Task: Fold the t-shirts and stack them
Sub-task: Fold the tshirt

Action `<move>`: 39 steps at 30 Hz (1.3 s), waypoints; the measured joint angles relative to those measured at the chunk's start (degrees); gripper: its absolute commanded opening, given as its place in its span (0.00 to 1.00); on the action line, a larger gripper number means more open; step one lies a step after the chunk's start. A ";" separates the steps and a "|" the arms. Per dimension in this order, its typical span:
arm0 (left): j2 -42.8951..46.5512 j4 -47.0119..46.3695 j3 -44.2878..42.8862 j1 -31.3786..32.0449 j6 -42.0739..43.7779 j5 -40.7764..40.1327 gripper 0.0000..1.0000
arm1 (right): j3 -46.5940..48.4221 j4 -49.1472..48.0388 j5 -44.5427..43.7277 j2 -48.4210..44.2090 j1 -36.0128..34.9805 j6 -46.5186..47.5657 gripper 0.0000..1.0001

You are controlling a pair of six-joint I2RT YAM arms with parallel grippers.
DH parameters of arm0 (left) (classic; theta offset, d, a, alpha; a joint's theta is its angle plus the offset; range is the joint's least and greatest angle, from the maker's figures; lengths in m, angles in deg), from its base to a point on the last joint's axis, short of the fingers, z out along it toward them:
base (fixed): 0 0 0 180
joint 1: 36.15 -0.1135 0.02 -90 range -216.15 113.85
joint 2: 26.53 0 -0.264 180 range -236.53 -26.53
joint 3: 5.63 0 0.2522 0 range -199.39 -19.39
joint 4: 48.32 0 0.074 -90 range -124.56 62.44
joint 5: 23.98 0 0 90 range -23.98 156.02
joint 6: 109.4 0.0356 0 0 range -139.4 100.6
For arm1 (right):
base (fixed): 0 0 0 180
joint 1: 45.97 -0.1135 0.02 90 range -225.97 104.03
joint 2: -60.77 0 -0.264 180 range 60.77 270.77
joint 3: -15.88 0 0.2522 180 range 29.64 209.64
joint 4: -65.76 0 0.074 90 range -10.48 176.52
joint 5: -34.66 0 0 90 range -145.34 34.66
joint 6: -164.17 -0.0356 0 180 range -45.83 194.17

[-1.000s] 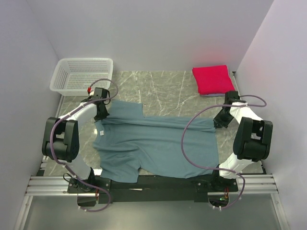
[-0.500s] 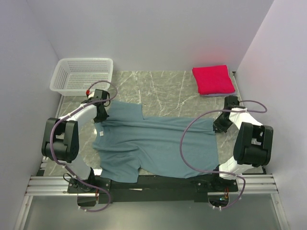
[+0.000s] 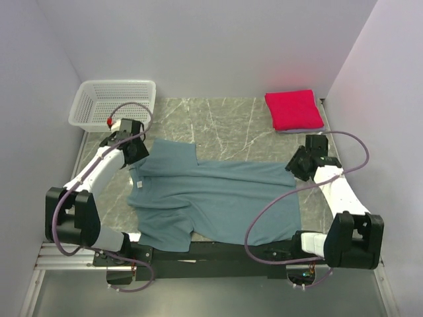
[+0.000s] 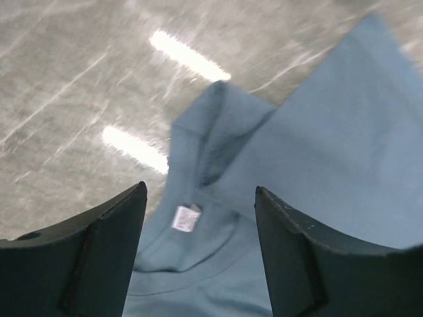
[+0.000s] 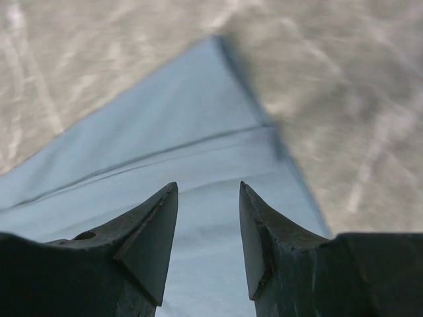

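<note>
Top external — teal t-shirt (image 3: 218,198) half-folded, wrinkled; wrist views — left end effector (image 4: 198,198), right end effector (image 5: 208,191) apart.

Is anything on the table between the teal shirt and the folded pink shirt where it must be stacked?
Nothing visible. The table is bare from the teal shirt to the folded pink shirt. The white basket sits far left, off that path. Only the open right gripper is at the shirt's right edge.

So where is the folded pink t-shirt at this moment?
In the top view, the pink t-shirt lies at the far right corner of the table, beyond the right gripper and apart from the teal t-shirt.
</note>
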 measured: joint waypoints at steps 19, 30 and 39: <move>-23.89 -2.25 -13.22 10.12 -2.62 7.54 0.48 | 4.00 -10.69 9.14 22.45 -4.57 -2.49 0.48; -30.47 -1.07 -18.91 8.85 -4.46 8.44 0.42 | 11.21 -11.47 9.70 29.44 -4.28 -2.80 0.44; -35.21 -2.27 -26.29 8.04 -5.46 10.95 0.52 | 20.22 -9.44 7.89 35.43 -1.01 -1.42 0.45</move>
